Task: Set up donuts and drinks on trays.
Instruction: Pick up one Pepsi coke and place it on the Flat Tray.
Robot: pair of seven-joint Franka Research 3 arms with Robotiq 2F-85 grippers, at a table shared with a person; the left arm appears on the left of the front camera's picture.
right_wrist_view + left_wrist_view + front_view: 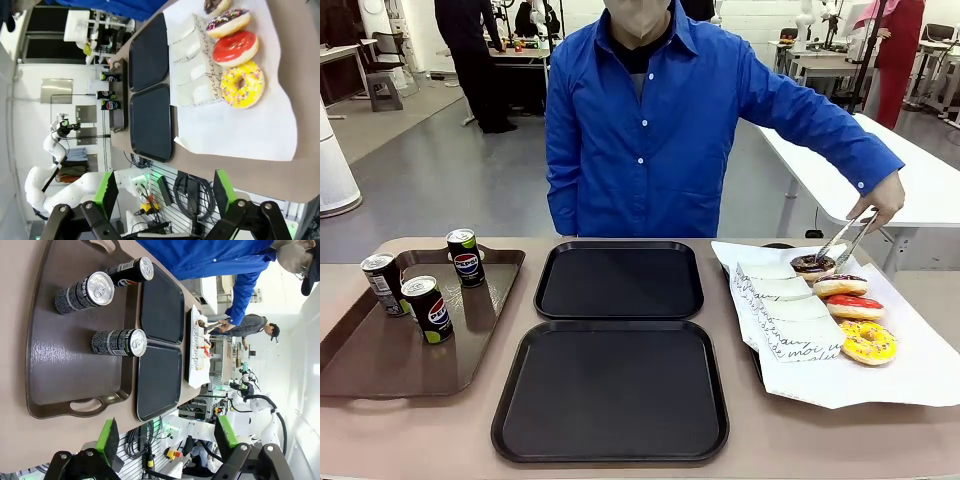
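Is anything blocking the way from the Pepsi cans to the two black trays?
Only the raised rim of the brown tray. The three cans stand on it, and that rim lies between them and the black trays; nothing else visible is in the path.

In the front view the brown tray [380,365] runs off the left edge and the paper [920,375] off the right. A dark slab [188,360] under that paper is hidden but for its edge. In the right wrist view the top edge cuts the chocolate donut [216,5], and the cans [109,91] are too small to read.
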